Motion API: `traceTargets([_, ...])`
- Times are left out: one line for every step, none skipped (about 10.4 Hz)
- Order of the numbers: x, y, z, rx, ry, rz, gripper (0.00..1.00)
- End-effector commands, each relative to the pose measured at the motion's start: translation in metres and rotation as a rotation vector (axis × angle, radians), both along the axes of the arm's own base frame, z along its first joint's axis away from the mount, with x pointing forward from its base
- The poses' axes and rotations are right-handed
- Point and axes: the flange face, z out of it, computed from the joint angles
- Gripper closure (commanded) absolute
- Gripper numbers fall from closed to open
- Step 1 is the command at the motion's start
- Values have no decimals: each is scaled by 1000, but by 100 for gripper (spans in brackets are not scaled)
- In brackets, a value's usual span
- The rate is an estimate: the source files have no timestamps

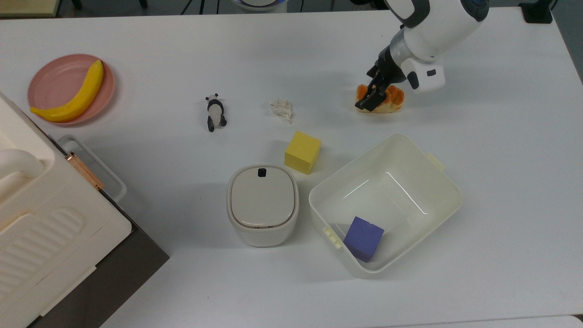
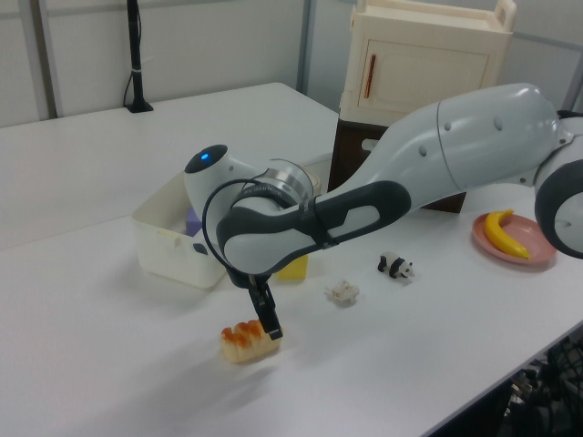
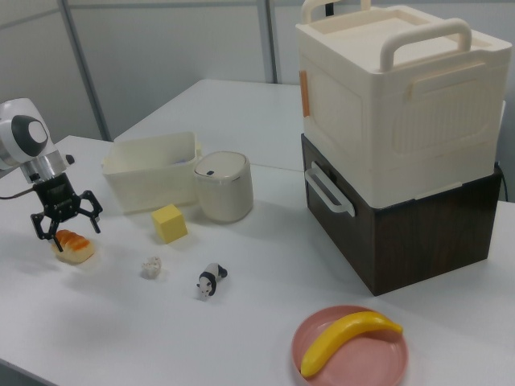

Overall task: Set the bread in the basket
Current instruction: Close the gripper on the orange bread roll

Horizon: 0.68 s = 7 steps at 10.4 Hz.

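The hand (image 3: 67, 223) straddles the bread (image 3: 74, 246) on the counter (image 1: 182, 54), fingers spread apart; the basket (image 1: 448, 191) sits nearby.

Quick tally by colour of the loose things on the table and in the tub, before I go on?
Yellow: 2, cube, banana
Orange-brown: 1, bread
Purple: 1, block in the basket
Black-and-white: 1, panda
Whitish: 1, crumpled scrap
Total: 6
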Motion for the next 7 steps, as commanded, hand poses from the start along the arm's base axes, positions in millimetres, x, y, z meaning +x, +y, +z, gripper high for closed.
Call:
traceTargets([3, -2, -15, -33, 2, 69, 0])
traceTargets([4, -3, -15, -43, -2, 80, 0])
traceTargets([4, -4, -16, -52, 0, 106, 11])
traceTargets([3, -3, -21, -56, 12, 119, 20])
traceTargets([4, -3, -25, -58, 16, 119, 31])
traceTargets([4, -2, -24, -57, 17, 120, 51])
traceTargets([4, -3, -21, -56, 20, 113, 67])
